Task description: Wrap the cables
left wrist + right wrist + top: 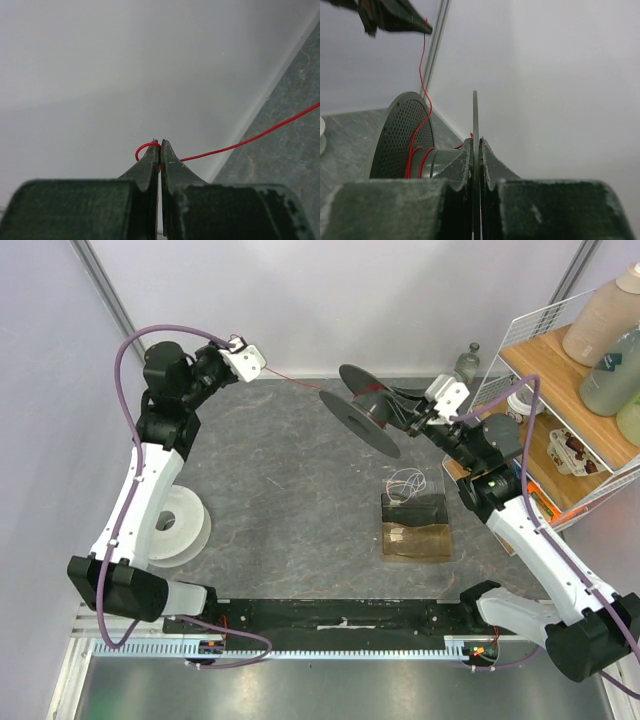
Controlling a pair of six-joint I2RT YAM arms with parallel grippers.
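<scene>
your left hand (159, 149) is pinched shut on the end of the red wire (250, 141), which stretches rightward from it to the spool (362, 408). your right hand (475, 144), clamped on that spool by its flange, sits nearer the winding.

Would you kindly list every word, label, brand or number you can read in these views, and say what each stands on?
No text can be read.
The bottles on the wooden shelf: no legible label from above.
The packets on the level below: some print, too small and blurred to read.
Both wrist views: no writing at all.
</scene>
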